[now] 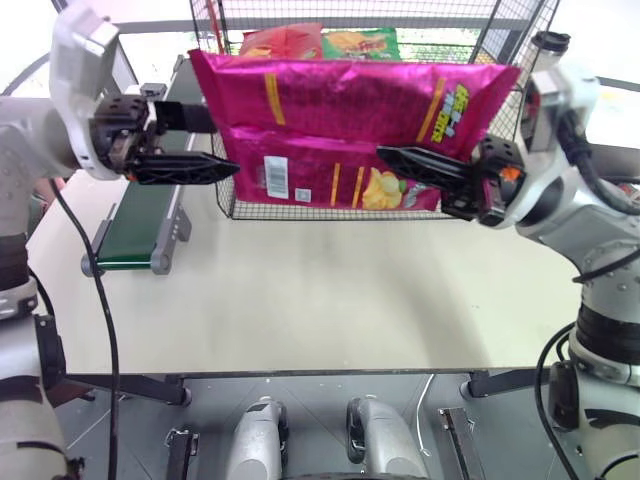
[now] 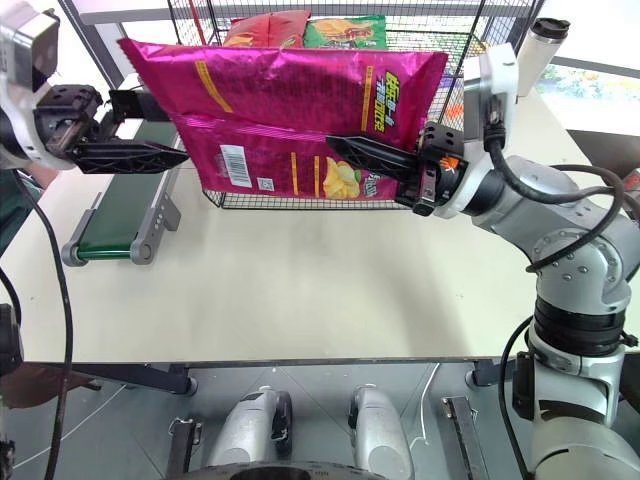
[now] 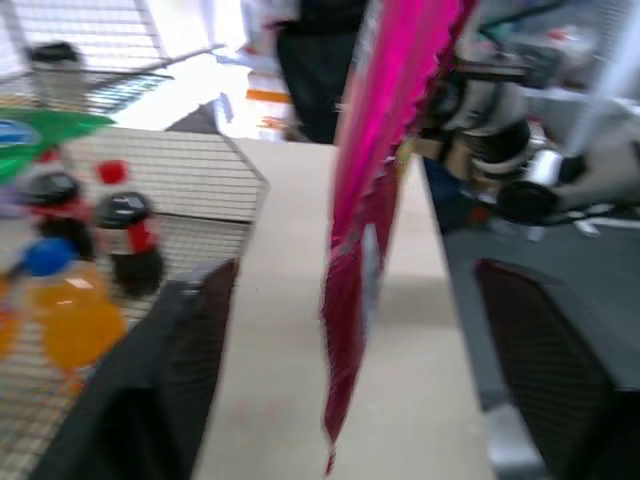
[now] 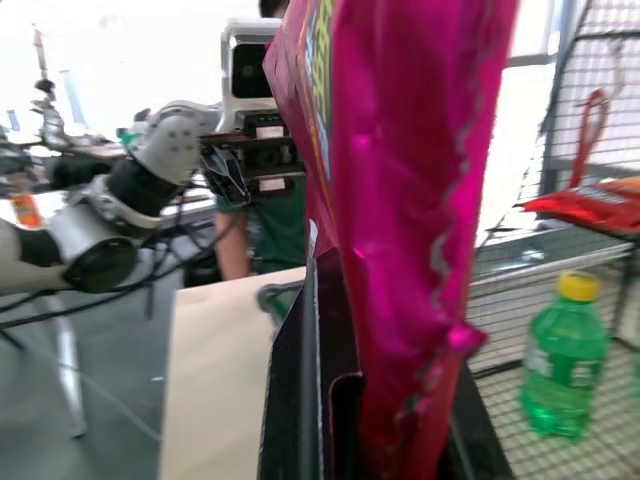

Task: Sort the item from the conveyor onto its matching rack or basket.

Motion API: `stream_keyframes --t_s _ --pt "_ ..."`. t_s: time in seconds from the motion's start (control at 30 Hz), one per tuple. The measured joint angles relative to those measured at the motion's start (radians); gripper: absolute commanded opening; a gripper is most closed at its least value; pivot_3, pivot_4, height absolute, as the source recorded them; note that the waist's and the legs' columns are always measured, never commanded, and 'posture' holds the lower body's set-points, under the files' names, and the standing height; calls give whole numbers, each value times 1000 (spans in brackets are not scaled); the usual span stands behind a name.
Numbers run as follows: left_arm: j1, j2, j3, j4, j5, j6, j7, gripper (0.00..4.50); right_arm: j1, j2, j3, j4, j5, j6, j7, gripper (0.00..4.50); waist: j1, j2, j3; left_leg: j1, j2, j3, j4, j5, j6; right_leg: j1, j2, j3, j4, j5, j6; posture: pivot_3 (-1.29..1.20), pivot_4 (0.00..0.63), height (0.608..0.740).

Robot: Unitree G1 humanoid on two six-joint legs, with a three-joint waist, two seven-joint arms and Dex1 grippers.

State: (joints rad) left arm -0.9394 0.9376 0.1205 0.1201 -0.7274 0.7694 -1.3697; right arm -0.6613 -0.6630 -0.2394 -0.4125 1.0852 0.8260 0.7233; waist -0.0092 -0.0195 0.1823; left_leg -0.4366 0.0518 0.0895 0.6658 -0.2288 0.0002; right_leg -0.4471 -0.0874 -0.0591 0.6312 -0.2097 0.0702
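The magenta-pink chip bag (image 1: 340, 130) hangs flat and wide across the upper middle of the left eye view, raised above the pale table (image 1: 300, 300) and in front of the black wire rack (image 1: 330, 205). The right gripper (image 1: 400, 162), reaching in from the right of the frame, has its 2 black fingers pressed together on the bag's lower right part, beside the yellow chip picture; in the right wrist view the pink foil rises straight out from between those fingers (image 4: 300, 400). The left gripper (image 1: 222, 143), at the upper left, has its 2 fingers spread apart, one behind and one in front of the bag's left edge, with no clamp on it; the left wrist view shows the bag edge-on, hanging free between the 2 dark fingers (image 3: 170, 380).

Behind the bag, a red chip bag (image 1: 285, 42) and a green chip bag (image 1: 360, 43) lie on the rack's upper tier. The dark green conveyor (image 1: 140, 220) runs along the left side of the table, under the left gripper.
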Motion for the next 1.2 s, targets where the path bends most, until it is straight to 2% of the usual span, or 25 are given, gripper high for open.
stream_keyframes --t_s 0.07,0.17,0.23,0.33,0.43,0.57,0.7,0.87,0.97,1.07,1.2 --pt "37 0 17 25 34 -43 37 4447 43 -54 -44 -28 -11 -2 -31 0 2 0 0 0 0 0 0 0 0 0 0 0 0 0 0 0 150 740" --pt "117 -13 62 36 63 -75 111 4447 117 -157 -199 -33 -52 -10 -91 0 7 0 0 -1 0 0 0 0 0 0 -1 0 -2 0 0 0 150 740" --pt "153 -47 100 -4 47 -58 174 4447 147 -210 -302 -31 -85 -29 -128 0 15 0 0 -1 0 1 0 0 0 0 -1 0 -2 0 0 0 150 740" --pt "175 -119 124 -105 22 -41 282 4447 143 -236 -346 -28 -176 -96 -187 0 20 -1 0 0 0 0 1 0 0 1 -1 0 -2 0 0 0 150 740" --pt "209 -203 122 -217 21 -42 396 4447 102 -247 -266 42 -403 -244 -271 0 17 -1 0 3 0 1 1 0 0 4 -1 1 -2 -1 1 0 150 740" --pt "231 -318 115 -324 14 -39 543 4447 12 -251 -3 251 -809 -537 -366 0 -2 -1 0 6 -1 2 0 0 0 5 0 2 -2 -1 1 0 150 740" --pt "265 -358 110 -409 -20 -30 626 4447 -96 -214 195 521 -1115 -792 -465 0 -15 0 0 6 -1 4 -2 0 0 4 0 4 -2 0 0 0 150 740" --pt "331 -369 128 -461 -50 -16 702 4447 -286 -169 380 873 -1421 -1031 -606 0 -13 0 0 6 -1 4 -3 0 0 3 1 4 -1 0 2 0 150 740" --pt "364 -371 140 -491 -68 -15 735 4447 -392 -119 453 1055 -1523 -1099 -647 0 -12 0 0 6 -1 4 -2 0 0 4 1 4 -1 -1 0 0 150 740" --pt "388 -381 141 -513 -72 -16 765 4447 -493 -27 484 1240 -1549 -1110 -669 0 -11 0 0 7 -1 4 -2 0 0 4 0 4 -1 0 1 0 150 740" --pt "396 -393 139 -519 -73 -19 790 4447 -618 36 511 1445 -1584 -1096 -707 0 -6 0 1 6 -1 4 -2 0 0 4 0 4 -2 0 1 0 150 740"
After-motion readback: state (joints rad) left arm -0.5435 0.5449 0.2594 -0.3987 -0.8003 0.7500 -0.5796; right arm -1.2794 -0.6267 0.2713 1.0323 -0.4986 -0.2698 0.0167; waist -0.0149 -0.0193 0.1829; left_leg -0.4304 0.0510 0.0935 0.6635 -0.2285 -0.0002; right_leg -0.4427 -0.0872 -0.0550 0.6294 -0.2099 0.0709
